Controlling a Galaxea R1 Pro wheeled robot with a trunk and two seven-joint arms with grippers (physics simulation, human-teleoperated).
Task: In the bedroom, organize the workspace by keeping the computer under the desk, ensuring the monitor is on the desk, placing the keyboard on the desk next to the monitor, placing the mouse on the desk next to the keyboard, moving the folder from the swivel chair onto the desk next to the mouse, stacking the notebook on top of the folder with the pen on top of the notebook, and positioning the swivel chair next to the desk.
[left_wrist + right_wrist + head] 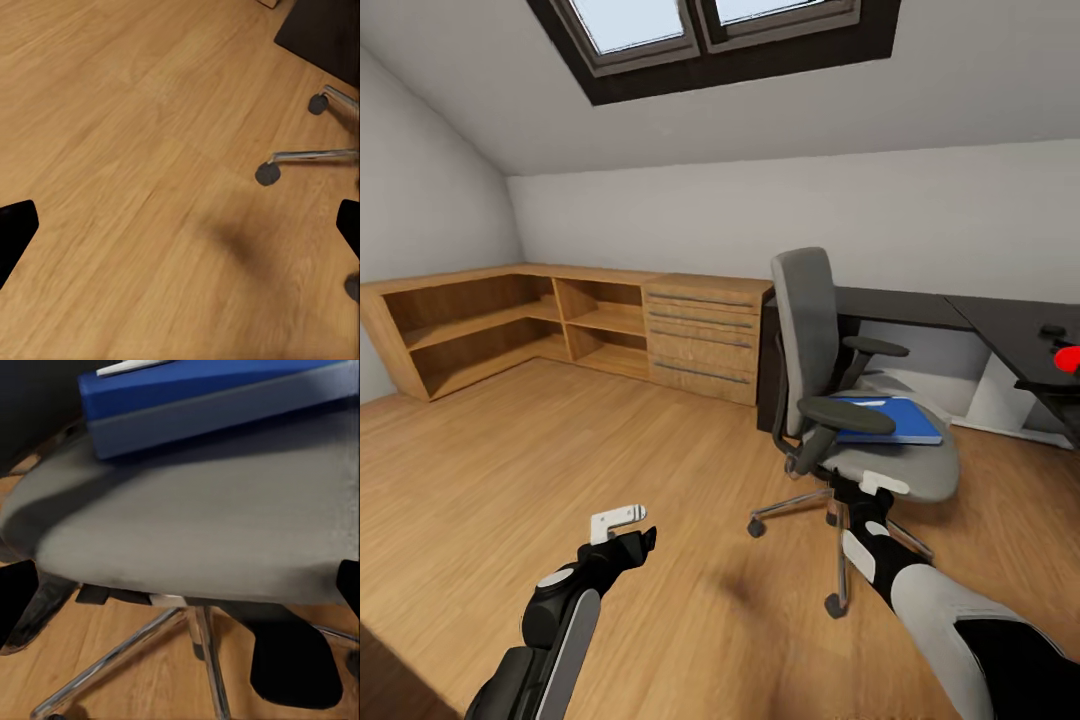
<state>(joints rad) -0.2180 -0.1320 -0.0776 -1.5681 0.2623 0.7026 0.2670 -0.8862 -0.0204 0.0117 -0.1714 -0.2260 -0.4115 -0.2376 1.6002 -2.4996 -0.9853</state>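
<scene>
Resting flat on the grey seat of the swivel chair (880,440), the folder (895,418) lies toward the 1 o'clock side of the seat as the head camera sees it, partly behind the near black armrest. A small pale rectangle sits on its top face; this could be the notebook, though it is too small to be sure. In the right wrist view the folder (202,401) shows a thick blue cover over a paler page edge, overhanging nothing, with its long edge facing the camera.

I judge it stiff and fairly light, a slab that will not sag if pinched at one edge, but smooth enough to slide on the upholstery when pushed. The sensible hold looks like the near long edge, fingers above and below, perhaps after nudging it toward the seat rim for clearance. The chair itself rolls and swivels, so any sideways push may turn the seat.

The right gripper (882,484) hovers just before the seat's front edge, at about 6 o'clock from the folder; its fingertips stand wide apart at the borders of its wrist view, holding nothing. The left gripper (622,520) hangs over bare floor (135,150), likewise spread and empty.

The desk (1000,325) stands behind the chair at 2 o'clock.

No brand, label or legible writing shows anywhere.
</scene>
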